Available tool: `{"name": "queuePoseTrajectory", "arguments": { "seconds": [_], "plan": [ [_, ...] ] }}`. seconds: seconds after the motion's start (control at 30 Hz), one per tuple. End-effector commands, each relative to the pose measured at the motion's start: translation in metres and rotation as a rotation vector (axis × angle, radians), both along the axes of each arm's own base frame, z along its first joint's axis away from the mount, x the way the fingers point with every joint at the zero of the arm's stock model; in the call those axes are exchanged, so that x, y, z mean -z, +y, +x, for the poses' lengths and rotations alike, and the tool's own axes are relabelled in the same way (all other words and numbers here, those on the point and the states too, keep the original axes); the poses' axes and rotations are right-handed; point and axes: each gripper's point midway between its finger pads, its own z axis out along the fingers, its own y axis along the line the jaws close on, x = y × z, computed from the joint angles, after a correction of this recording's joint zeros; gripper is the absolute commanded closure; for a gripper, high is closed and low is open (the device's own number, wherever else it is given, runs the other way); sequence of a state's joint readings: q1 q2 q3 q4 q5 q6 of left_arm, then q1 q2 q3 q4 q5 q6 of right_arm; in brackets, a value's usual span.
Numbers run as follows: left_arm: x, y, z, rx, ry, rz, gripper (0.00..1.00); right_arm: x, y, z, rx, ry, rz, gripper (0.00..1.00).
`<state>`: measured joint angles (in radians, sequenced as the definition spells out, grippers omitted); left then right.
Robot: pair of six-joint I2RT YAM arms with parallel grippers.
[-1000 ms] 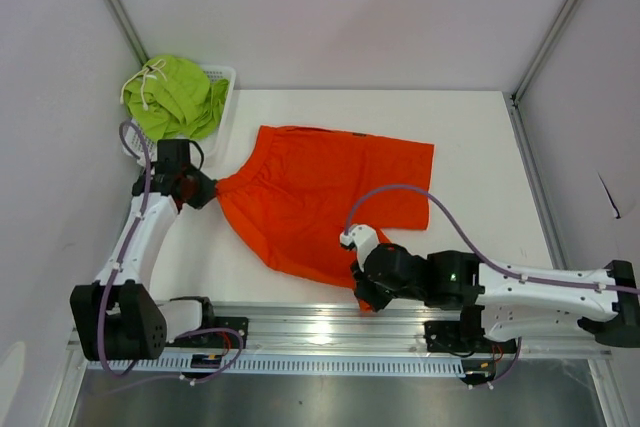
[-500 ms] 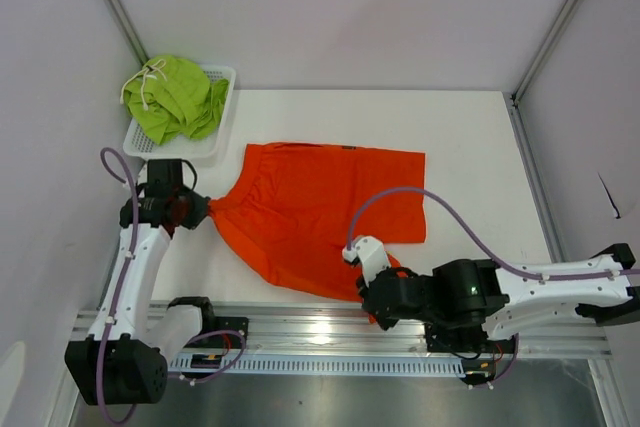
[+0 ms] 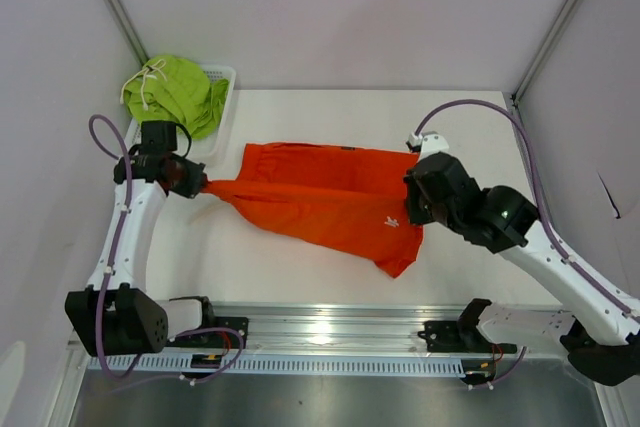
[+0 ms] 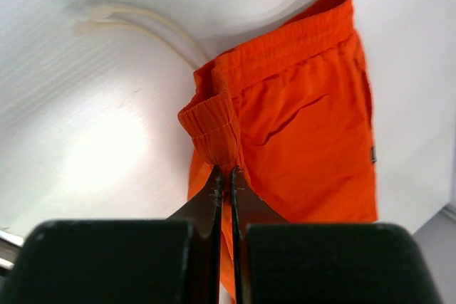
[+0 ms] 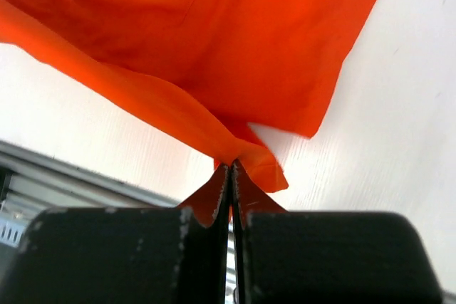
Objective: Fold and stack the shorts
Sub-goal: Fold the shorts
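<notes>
orange shorts (image 3: pixel 320 202) hang stretched between both arms, low over the table (image 3: pixel 300 267), one leg corner drooping toward the near edge. right gripper (image 5: pixel 230 169) is pinched together on a thin fold at the leg end. left gripper (image 4: pixel 226 172) is clamped on the waistband corner. fabric judged light, limp, slick. best held at elastic waistband and hem corners, since thin pinches may slip. far left: lime green shorts (image 3: pixel 175 95) heaped in the white mesh basket (image 3: pixel 226 77).
</notes>
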<state>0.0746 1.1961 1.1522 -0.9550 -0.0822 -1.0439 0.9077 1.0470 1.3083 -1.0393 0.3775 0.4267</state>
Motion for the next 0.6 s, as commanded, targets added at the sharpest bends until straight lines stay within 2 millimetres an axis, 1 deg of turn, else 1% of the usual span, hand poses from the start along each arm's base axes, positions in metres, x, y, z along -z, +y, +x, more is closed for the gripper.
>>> {"name": "queuePoseTrajectory", "arguments": {
  "seconds": [0.0,0.03,0.07,0.1,0.13,0.17,0.2,0.23,0.27,0.33,0.37,0.4,0.43,0.47,0.5,0.57],
  "plan": [
    [-0.025,0.001,0.02,-0.086,-0.057,-0.056,1.0,-0.029,0.004,0.019,-0.09,-0.064,0.027,1.0],
    [-0.025,0.0,0.023,-0.089,-0.055,-0.068,1.0,-0.032,0.005,0.024,-0.094,-0.069,0.035,1.0],
    [-0.026,-0.001,0.028,-0.106,-0.066,-0.086,1.0,-0.034,-0.001,0.032,-0.089,-0.068,0.034,1.0],
    [-0.03,-0.002,0.033,-0.115,-0.075,-0.097,1.0,-0.041,-0.002,0.038,-0.084,-0.079,0.043,1.0],
    [-0.024,-0.002,0.038,-0.12,-0.053,-0.108,1.0,-0.04,-0.003,0.045,-0.079,-0.068,0.039,1.0],
    [-0.024,-0.004,0.042,-0.124,-0.049,-0.125,1.0,-0.042,-0.008,0.052,-0.072,-0.065,0.045,1.0],
    [-0.026,-0.006,0.046,-0.122,-0.047,-0.134,1.0,-0.043,-0.008,0.058,-0.073,-0.064,0.049,1.0],
    [-0.024,-0.007,0.053,-0.12,-0.031,-0.144,1.0,-0.048,-0.009,0.063,-0.069,-0.074,0.061,1.0],
    [-0.024,-0.009,0.056,-0.117,-0.025,-0.156,1.0,-0.047,-0.015,0.072,-0.05,-0.07,0.058,1.0],
    [-0.034,-0.009,0.064,-0.119,-0.033,-0.165,1.0,-0.053,-0.013,0.081,-0.069,-0.078,0.093,1.0],
    [-0.036,-0.014,0.069,-0.112,-0.035,-0.189,1.0,-0.051,-0.011,0.087,-0.073,-0.067,0.105,1.0],
    [-0.038,-0.013,0.072,-0.117,-0.04,-0.193,1.0,-0.05,-0.018,0.094,-0.06,-0.059,0.115,1.0],
    [-0.042,-0.013,0.076,-0.123,-0.057,-0.195,1.0,-0.051,-0.019,0.1,-0.053,-0.063,0.125,1.0],
    [-0.04,-0.013,0.08,-0.138,-0.059,-0.203,1.0,-0.049,-0.021,0.106,-0.047,-0.059,0.125,1.0],
    [-0.041,-0.012,0.085,-0.145,-0.073,-0.207,1.0,-0.043,-0.025,0.116,-0.035,-0.04,0.133,1.0],
    [-0.046,-0.012,0.093,-0.156,-0.096,-0.218,1.0,-0.038,-0.028,0.127,-0.021,-0.03,0.142,1.0]
  ]
}}
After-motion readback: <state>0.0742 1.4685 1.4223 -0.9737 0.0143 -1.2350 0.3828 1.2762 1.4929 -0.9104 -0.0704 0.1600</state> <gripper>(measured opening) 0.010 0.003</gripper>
